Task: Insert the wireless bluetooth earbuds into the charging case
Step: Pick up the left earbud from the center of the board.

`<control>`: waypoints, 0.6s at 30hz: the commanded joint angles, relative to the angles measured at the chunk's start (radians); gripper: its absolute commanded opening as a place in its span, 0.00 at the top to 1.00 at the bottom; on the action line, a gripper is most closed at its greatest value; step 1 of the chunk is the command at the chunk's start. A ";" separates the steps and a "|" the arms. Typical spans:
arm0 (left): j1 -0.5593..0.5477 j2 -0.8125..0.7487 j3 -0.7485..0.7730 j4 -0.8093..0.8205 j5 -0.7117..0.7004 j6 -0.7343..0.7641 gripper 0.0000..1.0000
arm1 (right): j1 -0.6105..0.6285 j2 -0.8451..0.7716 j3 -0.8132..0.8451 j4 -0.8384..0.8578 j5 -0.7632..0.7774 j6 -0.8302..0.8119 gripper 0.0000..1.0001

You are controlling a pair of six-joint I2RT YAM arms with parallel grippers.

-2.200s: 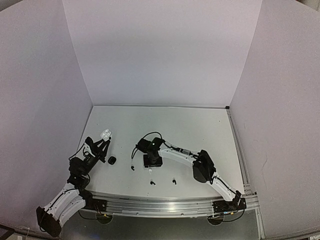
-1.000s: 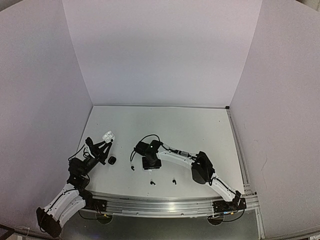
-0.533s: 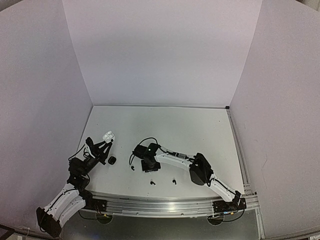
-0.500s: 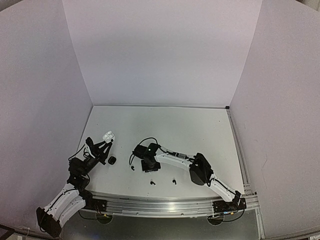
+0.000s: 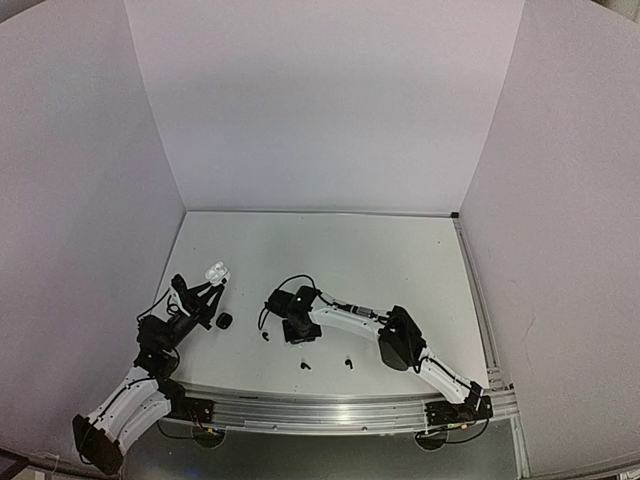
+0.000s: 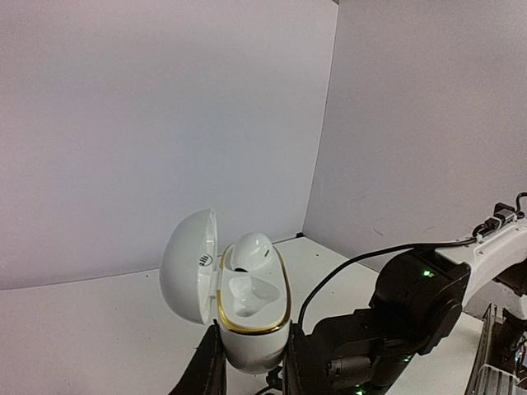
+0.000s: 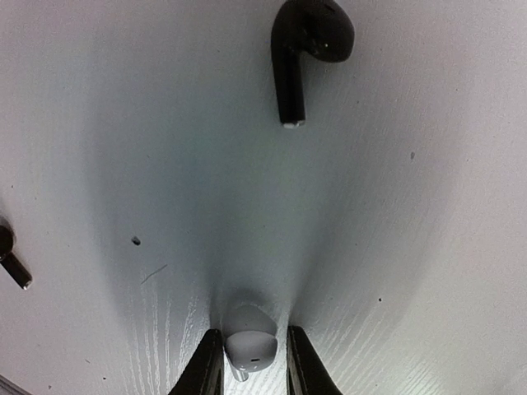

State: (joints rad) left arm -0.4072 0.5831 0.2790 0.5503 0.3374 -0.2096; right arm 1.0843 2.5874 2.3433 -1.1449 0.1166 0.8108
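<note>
the left tool (image 6: 254, 372) is raised off the tabletop (image 5: 380, 260) at its left side and is clamped on the base of the white charging case (image 6: 251, 317), one finger on each side. the case stands upright with its lid swung open to the left. inside the gold rim, a seated white earbud (image 6: 249, 251) fills the far slot, while the near slot shows its bare moulded hollow.

the right tool (image 7: 254, 366) is down at the tabletop near the middle of the front edge, its fingers (image 7: 207, 366) set narrow. a loose white earbud (image 7: 249, 341) lies on the tabletop between them, with one finger close on each side; whether they actually press on it cannot be told.

ahead of that tool, well apart from the white bud, a black earbud (image 7: 309, 45) lies flat with its stem pointing back toward the fingers. a second black earbud (image 7: 10, 257) is cut off by the left edge of the right wrist view.

a small black case (image 5: 224, 321) sits on the tabletop between the two arms, just beside the left tool.
</note>
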 commanded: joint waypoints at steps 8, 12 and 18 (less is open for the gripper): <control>-0.004 -0.005 0.022 0.035 0.006 0.012 1.00 | -0.017 0.052 0.035 -0.013 0.005 -0.022 0.86; -0.004 -0.006 0.020 0.033 0.003 0.015 1.00 | -0.018 0.031 0.018 -0.016 0.003 -0.018 0.82; -0.004 -0.005 0.020 0.035 0.003 0.014 1.00 | -0.016 0.010 -0.028 -0.023 -0.005 -0.011 0.80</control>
State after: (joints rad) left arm -0.4072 0.5831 0.2790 0.5503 0.3374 -0.2081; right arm 1.0725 2.5993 2.3614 -1.1409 0.1139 0.7929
